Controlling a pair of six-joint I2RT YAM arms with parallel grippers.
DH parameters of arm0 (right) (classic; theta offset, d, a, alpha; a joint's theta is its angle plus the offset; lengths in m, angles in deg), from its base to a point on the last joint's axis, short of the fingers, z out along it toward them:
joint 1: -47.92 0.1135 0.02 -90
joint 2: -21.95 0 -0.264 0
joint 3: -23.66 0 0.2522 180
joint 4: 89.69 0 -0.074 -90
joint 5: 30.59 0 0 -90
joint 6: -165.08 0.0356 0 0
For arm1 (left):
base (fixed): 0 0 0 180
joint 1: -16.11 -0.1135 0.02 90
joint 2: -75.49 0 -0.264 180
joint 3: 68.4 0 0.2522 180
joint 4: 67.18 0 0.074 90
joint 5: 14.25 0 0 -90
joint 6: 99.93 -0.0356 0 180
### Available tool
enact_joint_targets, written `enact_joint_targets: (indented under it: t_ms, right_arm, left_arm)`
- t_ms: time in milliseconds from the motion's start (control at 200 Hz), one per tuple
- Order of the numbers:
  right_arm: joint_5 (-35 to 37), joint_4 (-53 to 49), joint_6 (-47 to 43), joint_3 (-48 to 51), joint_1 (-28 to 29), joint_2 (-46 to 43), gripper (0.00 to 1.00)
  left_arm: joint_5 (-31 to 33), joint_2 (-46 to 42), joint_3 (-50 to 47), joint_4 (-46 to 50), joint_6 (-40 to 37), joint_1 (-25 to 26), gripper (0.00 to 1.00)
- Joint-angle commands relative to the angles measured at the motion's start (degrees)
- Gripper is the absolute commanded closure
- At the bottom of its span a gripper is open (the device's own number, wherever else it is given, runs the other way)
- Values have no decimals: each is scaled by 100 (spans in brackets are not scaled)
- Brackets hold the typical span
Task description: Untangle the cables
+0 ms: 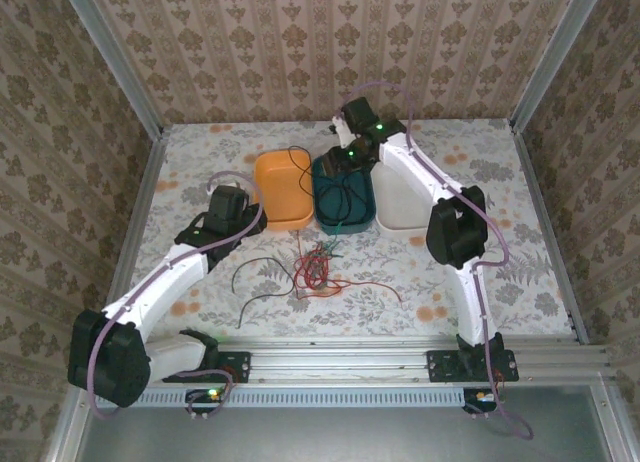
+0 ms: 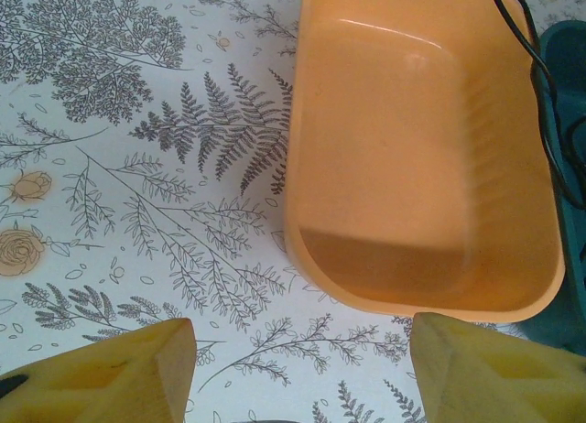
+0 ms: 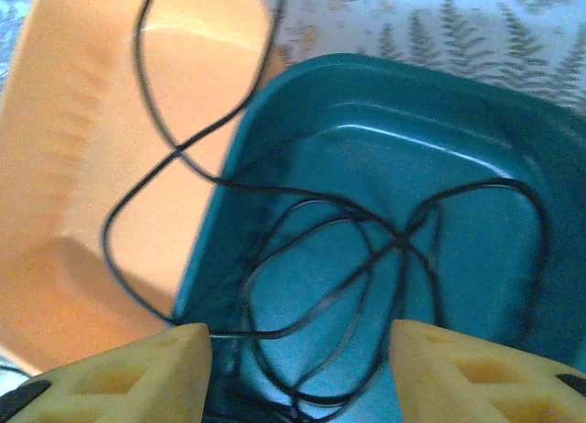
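Note:
A tangle of red, green and black cables (image 1: 316, 267) lies on the patterned table in front of the bins. A separate black cable (image 1: 250, 279) curves on the table to its left. Another black cable (image 3: 403, 240) is coiled in the teal bin (image 3: 385, 70), and one loop of it drapes over into the orange bin (image 3: 73, 167). My right gripper (image 3: 298, 336) hovers open over the teal bin; the cable lies below its fingers, not clamped. My left gripper (image 2: 300, 341) is open over bare table, just before the orange bin (image 2: 412, 167), and holds nothing.
Three bins stand side by side at mid-table: orange (image 1: 282, 190), teal (image 1: 345, 197) and white (image 1: 400, 192). A red strand (image 1: 375, 285) trails right from the tangle. Metal frame rails border the table, with wallpapered walls behind.

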Motion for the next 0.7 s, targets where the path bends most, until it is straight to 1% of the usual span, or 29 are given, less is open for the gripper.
enact_joint_targets:
  t_ms: [0,70,210,290,320,390,455,515,550,595,695]
  right_arm:
    - [-161,-245,-131,-294,-34,241,44]
    - [-263,-204,-130,-310,-45,382,45]
    - [-745,194,-113,-294,-48,612,47]
    - [-941,399,-60,-320,-67,736,52]
    - [-965,450,-21,-328,-78,772,55]
    - [-1006,507,63,-322,-123,830,67]
    - [-1015,561,128,-229,-180,803,83]
    - [-1006,643,132,-28,-218,654,95]
    - [-1007,719,133,155,-236,504,98]
    - [-990,885,124,463,-247,240,100]
    - [-760,1302,186,1311,-295,-484,100]
  left_arm:
    - [-79,73,92,90,-27,-5,36]
    - [-103,78,128,110,-60,-6,36]
    - [-161,113,199,98,-134,-5,36]
    - [-215,153,270,120,-172,-6,35]
    - [-232,165,287,125,-171,-9,35]
    - [-233,166,306,141,-169,-2,35]
    - [-229,153,289,122,-146,-6,35]
    - [-245,149,282,113,-137,-3,35]
    - [-254,156,279,115,-135,-1,35]
    - [-266,158,279,111,-126,-6,35]
    - [-277,149,254,71,-100,20,35]
